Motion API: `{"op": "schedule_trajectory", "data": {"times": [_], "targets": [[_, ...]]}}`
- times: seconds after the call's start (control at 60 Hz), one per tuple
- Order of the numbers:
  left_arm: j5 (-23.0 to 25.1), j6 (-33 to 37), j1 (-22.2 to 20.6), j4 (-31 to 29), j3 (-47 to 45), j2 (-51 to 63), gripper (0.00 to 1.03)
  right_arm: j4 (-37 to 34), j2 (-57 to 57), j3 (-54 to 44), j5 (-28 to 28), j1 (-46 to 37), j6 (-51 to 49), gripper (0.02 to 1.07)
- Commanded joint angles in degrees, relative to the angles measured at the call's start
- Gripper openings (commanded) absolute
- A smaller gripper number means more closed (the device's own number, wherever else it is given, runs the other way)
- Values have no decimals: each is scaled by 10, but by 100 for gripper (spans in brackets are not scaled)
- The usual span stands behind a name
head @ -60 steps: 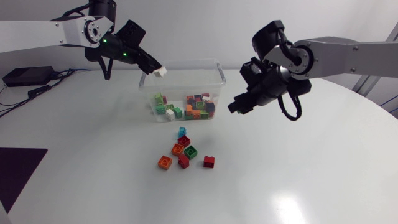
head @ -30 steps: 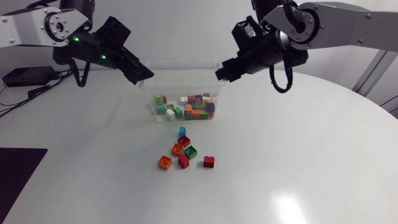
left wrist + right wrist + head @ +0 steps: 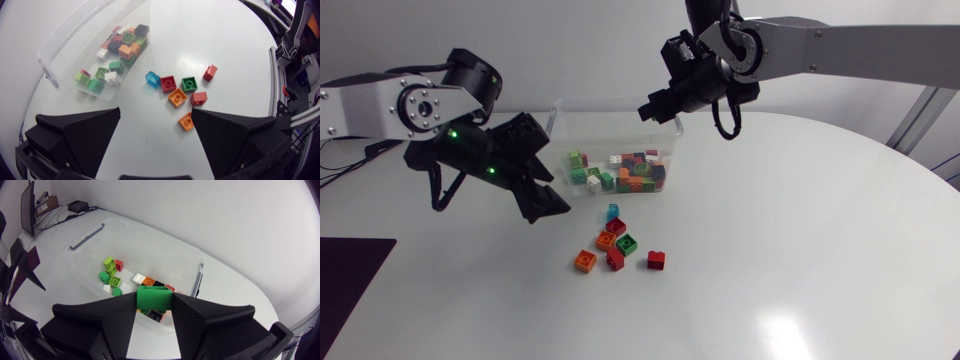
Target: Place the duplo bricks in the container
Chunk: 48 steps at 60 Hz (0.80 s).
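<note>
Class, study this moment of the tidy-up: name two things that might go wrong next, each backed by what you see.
1. The right gripper holds a green brick close to the container rim; released here, it might strike the rim and bounce out.
2. The loose bricks lie tightly clustered; the open left gripper may knock neighbours aside when grabbing one.

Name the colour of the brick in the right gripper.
Green. The brick shows best in the right wrist view.

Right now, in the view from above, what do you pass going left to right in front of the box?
My left gripper → the leftmost orange brick → the dark green brick → the red brick off by itself.
</note>
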Motion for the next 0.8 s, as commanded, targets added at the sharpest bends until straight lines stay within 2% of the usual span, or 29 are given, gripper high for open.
{"op": "schedule_trajectory", "data": {"times": [0.0, 0.333, 0.45, 0.5, 0.55, 0.583, 0.783], "targets": [[-7, 8, -10, -4, -26, -7, 99, 9, 32, 37, -4, 7, -8, 48], [-34, -5, -26, -1, -83, 13, 99, 19, 90, 113, -5, 18, -9, 48], [-39, -19, -38, 19, -105, 28, 99, 34, 104, 127, 0, 17, -8, 52], [-43, -26, -45, 31, -113, 31, 99, 40, 113, 134, 8, 17, -10, 68], [-46, -33, -54, 40, -119, 37, 99, 39, 122, 147, 15, 17, -16, 94], [-46, -40, -58, 47, -123, 42, 99, 40, 124, 151, 17, 15, -17, 102], [-66, -72, -79, 68, -127, 79, 99, 36, 83, 139, 26, 10, -19, 103]]}}
